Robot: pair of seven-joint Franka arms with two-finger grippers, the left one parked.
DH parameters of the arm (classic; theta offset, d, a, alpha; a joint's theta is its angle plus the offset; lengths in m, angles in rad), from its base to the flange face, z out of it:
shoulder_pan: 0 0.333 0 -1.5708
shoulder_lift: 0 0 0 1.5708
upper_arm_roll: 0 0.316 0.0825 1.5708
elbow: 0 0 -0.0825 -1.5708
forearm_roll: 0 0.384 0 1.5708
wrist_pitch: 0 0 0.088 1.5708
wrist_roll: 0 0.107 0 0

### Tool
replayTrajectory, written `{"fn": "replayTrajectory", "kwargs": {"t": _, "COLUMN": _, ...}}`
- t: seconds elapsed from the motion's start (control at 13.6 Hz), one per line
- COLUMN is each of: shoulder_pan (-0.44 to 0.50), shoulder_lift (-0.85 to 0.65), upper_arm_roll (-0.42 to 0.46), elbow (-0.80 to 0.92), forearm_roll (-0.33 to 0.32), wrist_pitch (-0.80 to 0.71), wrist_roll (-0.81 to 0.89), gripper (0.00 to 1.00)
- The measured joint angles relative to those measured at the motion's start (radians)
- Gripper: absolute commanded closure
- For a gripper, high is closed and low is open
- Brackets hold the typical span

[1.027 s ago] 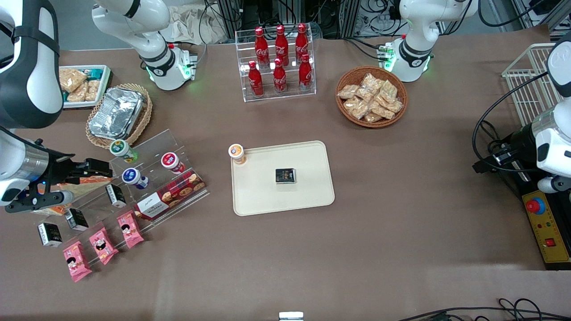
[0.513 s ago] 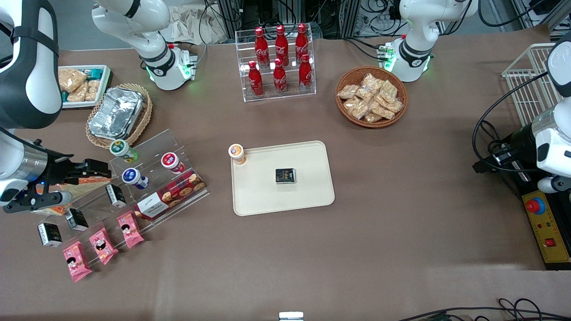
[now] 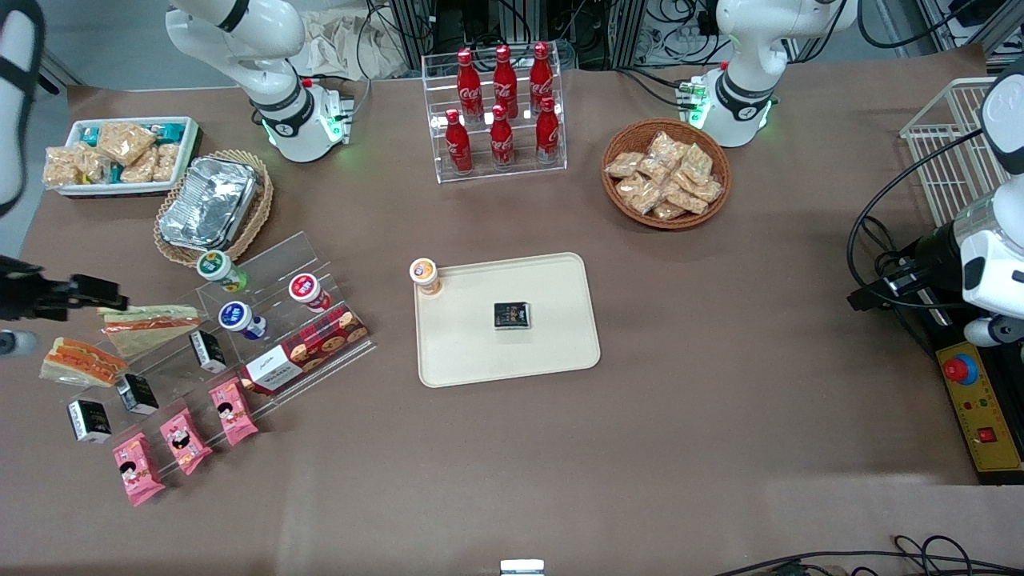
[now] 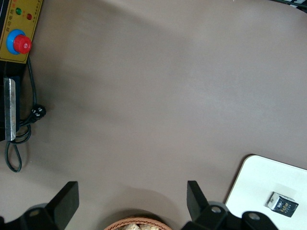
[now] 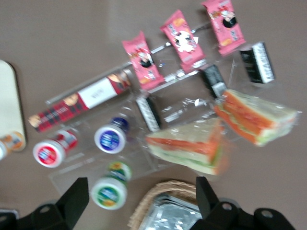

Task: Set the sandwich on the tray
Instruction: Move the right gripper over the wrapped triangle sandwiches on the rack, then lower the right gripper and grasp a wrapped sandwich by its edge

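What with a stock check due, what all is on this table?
sandwich: one, orange-red and green, working arm's end
paler wedge: one, orange stripe, beside the sandwich
tray: one, cream-beige, table centre
black box: one, on the tray
orange-lidded cup: one, at the tray's corner
cola bottles: six, red, clear rack
snack basket: one, brown wicker, beside the rack
foil container: one, silver, in a wicker basket
white tray: one, with snack packs
lidded cups: three, green, blue, red, clear stand
cookie box: one, red, clear stand
small black boxes: three, by the stand
pink packs: three, nearest the camera
gripper: one, black, open, empty, above the sandwiches
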Motion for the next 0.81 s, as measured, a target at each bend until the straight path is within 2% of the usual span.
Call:
{"fn": "replayTrajectory", "kwargs": {"t": 0.15, "shoulder_pan": -0.073, "shoulder_lift": 0.0, "upper_arm_roll": -0.002, "elbow": -0.011, "forearm_roll": 0.0, "wrist_pitch": 0.002, "wrist_roll": -0.1, "gripper": 0.01}}
{"fn": "replayTrajectory", "kwargs": {"t": 0.37, "shoulder_pan": -0.092, "shoulder_lift": 0.002, "upper_arm_roll": -0.001, "elbow": -0.028, "forearm_roll": 0.0, "wrist_pitch": 0.005, "wrist_roll": -0.117, "gripper": 0.01}}
{"fn": "replayTrajectory", "kwargs": {"t": 0.59, "shoulder_pan": -0.092, "shoulder_lift": 0.016, "upper_arm_roll": 0.003, "elbow": -0.033, "forearm_roll": 0.0, "wrist_pitch": 0.008, "wrist_roll": -0.104, "gripper": 0.01}}
{"fn": "replayTrajectory", "kwargs": {"t": 0.81, "shoulder_pan": -0.092, "shoulder_lift": 0.021, "upper_arm_roll": 0.003, "elbow": -0.032, "forearm_roll": 0.0, "wrist_pitch": 0.013, "wrist_roll": 0.005, "gripper": 0.01}}
